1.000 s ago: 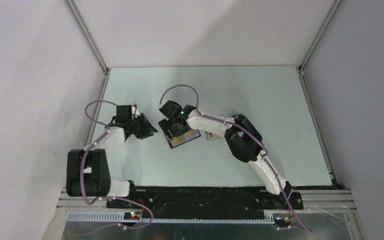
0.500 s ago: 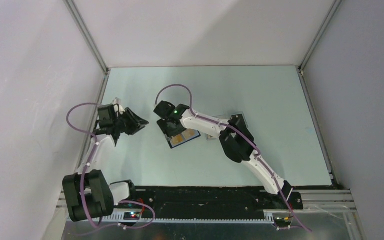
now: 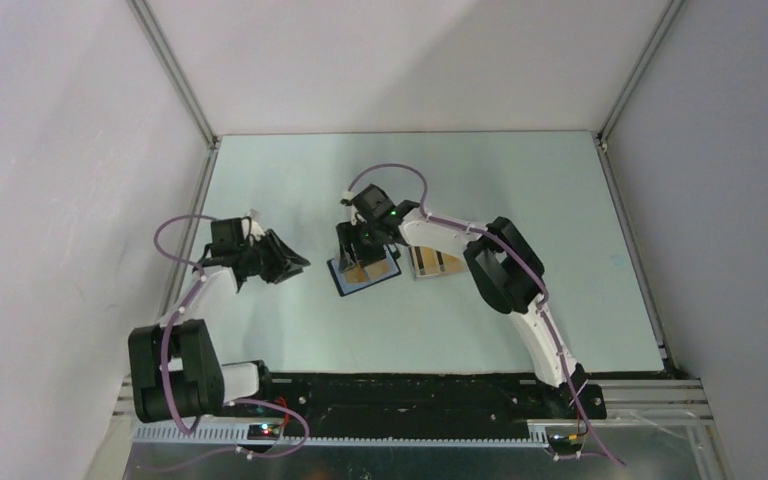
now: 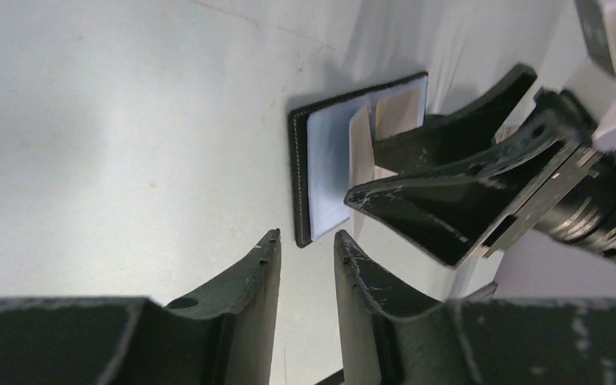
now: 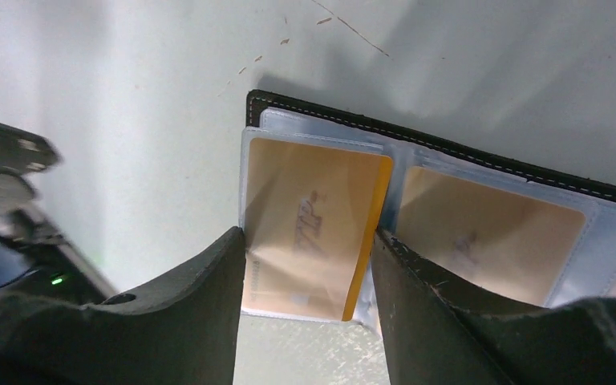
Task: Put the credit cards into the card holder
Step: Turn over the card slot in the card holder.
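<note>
You're working on a pale green surface (image 3: 560, 300) boxed in by plain white walls (image 3: 410, 60), with metal rails (image 3: 175, 70) running up the corners.

The card holder (image 3: 348, 280) lies open and flat left of the middle, where it was a second ago. The right claw (image 5: 307, 234) is still at the holder's left end, but its arm has shifted up and to the right. That uncovers the clear tray of credit cards (image 3: 433, 262) just beside the holder's right end. The left claw (image 4: 306, 265) swung out toward the wall half a second ago and is now back near the holder's left edge.

From above, the holder's long axis runs left to right. It is tilted, so the right end sits farther from the arm bases. The pale blue lining faces up.

In the right wrist view, the right claw is clenched on a clear sleeve leaf (image 5: 313, 184) of the holder, a finger against each side edge. An orange card shows inside that leaf. A second orange card (image 5: 489, 233) lies in the sleeve next to it.

The left claw is released. Its jaws stand a narrow gap apart with nothing between them, pointing at the holder's stitched left edge and well clear of it.
</note>
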Robot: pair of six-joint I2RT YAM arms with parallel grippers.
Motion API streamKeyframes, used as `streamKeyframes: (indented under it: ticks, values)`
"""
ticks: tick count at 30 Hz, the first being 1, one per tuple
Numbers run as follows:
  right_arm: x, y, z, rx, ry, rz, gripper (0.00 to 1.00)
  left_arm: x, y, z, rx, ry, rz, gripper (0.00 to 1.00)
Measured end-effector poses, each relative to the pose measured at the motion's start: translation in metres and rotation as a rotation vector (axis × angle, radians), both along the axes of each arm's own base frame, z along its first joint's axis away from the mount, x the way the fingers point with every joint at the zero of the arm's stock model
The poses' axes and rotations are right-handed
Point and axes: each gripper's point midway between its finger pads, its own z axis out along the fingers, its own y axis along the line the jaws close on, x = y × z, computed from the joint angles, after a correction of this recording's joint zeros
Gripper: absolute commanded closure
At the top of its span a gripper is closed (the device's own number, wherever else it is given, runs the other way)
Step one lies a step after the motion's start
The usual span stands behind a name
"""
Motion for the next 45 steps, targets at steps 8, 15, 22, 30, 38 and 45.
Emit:
streamKeyframes:
  ticks: [8,15,22,30,38,45]
  values:
    - [0.004,-0.009,0.008,0.235,0.227,-0.051,0.75,0.012,-0.039,-0.008,0.003,0.059,-0.142,0.74]
    - [-0.005,-0.012,0.012,0.288,0.339,-0.057,0.75,0.025,-0.074,-0.025,0.022,0.107,-0.245,0.78]
    - [-0.006,-0.015,0.011,0.301,0.372,-0.072,0.75,0.033,-0.087,-0.039,0.034,0.143,-0.266,0.85]
    - [-0.006,-0.019,0.008,0.308,0.407,-0.093,0.74,0.04,-0.086,-0.042,0.069,0.133,-0.237,0.93]
    - [-0.006,-0.016,0.012,0.332,0.411,-0.09,0.62,0.035,-0.096,-0.056,0.072,0.163,-0.268,0.99]
    - [-0.006,-0.02,0.017,0.31,0.391,-0.098,0.33,0.037,-0.095,-0.036,0.093,0.118,-0.267,1.0]
